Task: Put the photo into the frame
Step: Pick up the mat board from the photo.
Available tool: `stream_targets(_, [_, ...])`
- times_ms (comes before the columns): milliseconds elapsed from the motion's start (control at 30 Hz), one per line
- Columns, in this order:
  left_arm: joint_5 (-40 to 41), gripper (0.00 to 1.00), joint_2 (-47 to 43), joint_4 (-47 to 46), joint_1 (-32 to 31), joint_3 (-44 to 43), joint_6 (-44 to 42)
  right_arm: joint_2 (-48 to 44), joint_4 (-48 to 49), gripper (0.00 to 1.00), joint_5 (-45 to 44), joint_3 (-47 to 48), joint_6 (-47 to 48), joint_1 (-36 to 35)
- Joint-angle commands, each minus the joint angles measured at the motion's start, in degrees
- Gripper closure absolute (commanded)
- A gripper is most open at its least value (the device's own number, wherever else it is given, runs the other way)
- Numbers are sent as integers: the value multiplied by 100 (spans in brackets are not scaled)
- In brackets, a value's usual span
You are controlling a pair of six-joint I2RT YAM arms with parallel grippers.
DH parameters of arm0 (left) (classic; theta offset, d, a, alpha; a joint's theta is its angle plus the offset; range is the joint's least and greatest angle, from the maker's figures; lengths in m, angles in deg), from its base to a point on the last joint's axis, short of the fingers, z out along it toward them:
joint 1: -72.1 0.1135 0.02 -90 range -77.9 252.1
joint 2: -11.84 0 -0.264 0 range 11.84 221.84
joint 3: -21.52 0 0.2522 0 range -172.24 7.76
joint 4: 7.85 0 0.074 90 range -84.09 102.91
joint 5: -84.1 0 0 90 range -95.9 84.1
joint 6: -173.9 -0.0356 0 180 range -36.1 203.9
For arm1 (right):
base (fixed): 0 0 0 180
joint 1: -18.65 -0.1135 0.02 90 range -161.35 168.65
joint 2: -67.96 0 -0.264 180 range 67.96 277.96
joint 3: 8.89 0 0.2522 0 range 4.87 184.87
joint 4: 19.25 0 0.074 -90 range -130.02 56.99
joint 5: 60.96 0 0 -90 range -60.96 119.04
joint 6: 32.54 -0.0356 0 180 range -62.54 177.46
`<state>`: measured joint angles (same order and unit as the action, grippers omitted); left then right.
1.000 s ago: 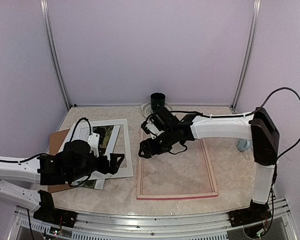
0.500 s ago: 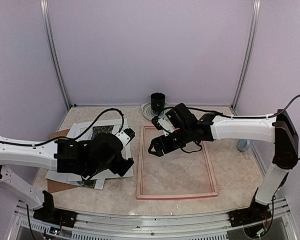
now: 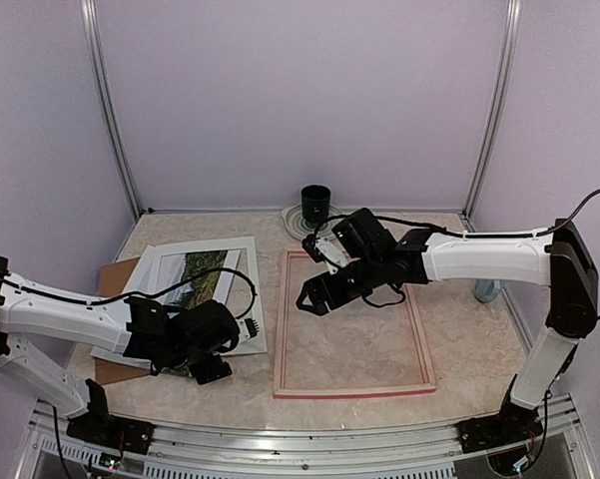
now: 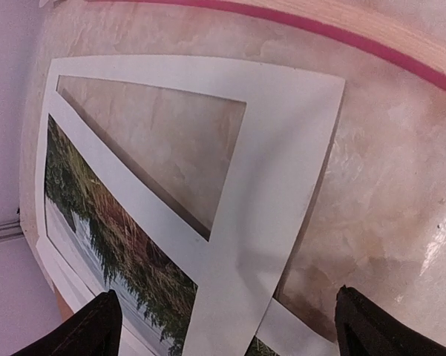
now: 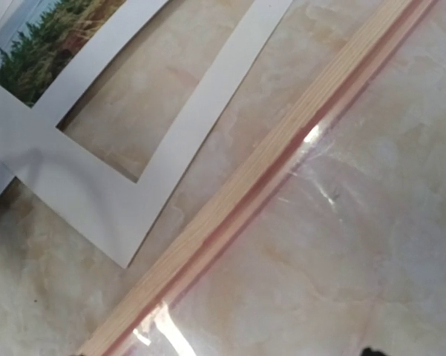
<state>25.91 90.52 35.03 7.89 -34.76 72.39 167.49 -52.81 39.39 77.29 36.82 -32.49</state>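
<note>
Pick-up step: photo not yet in hand, frame waiting.

Photo [image 3: 195, 279] lies flat on the bench [image 3: 459, 329], left of the frame [image 3: 351, 390], under a white mat board [image 3: 248, 299] & showing thru its cut-out. Left fingers [image 4: 96, 330] are spread wide & empty, low over the mat's near edge. Right fingers [image 3: 314, 296] are also apart, holding nothing, over the frame's far-left part. Next, prob.: get the mat off the photo, then lift a thin paper edge off a flat surface, which needs a low, careful pinch. Hard to tell: photo's near end is covered by mat & left arm, poss. more than one sheet stacked there. Brown board [image 3: 115, 277] is mostly buried. Right fingertips barely show in their own cam.
</note>
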Motion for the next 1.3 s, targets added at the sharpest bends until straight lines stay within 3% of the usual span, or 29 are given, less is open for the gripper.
stream_targets(0, [139,3,-82,-435,66,326,-360,-29,157,21,100,-34,-6,38])
stream_targets(200, [417,12,149,-906,-65,485,-497,40,164,20,104,-33,-26,31])
stream_targets(633, [870,19,1016,-1141,-361,517,-337,41,126,20,0,-93,37,40])
stream_targets(1033, [1250,37,1782,-1300,-656,473,-49,-19,202,20,166,-176,71,151])
stream_targets(1267, [1213,60,2350,-1321,-707,361,217,-56,189,20,183,-209,87,217])
